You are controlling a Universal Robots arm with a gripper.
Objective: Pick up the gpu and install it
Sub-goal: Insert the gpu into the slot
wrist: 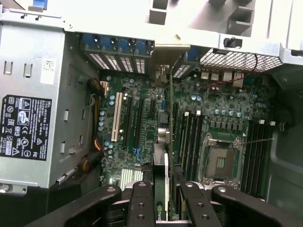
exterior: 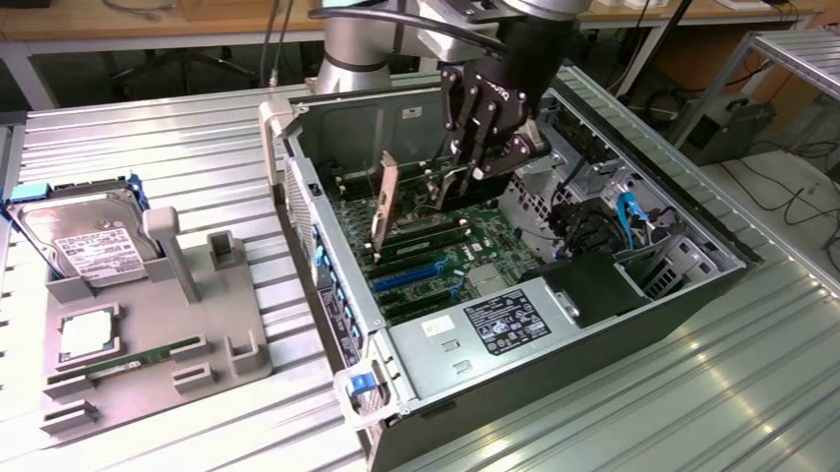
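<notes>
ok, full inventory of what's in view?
PC case: 1, grey, open, middle of table.
motherboard: 1, green, inside case.
gpu: 1, dark with beige bracket, upright over the motherboard, in the gripper.
PSU: 1, grey, black label, inside case.
hard drive: 1, silver, white label, upright in holder.
memory stick: 1, green, on holder.
holder: 1, grey, exterior view's left.
table: 1, ribbed metal.
gripper: 1, black, inside case, shut on gpu.

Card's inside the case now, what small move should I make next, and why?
Probably a slow, straight lowering toward the motherboard. The gripper is shut on the gpu, which stands on edge inside the computer case, its bracket at the rear wall. In the wrist view the card lies along the expansion slots; whether it is seated cannot be told.
</notes>
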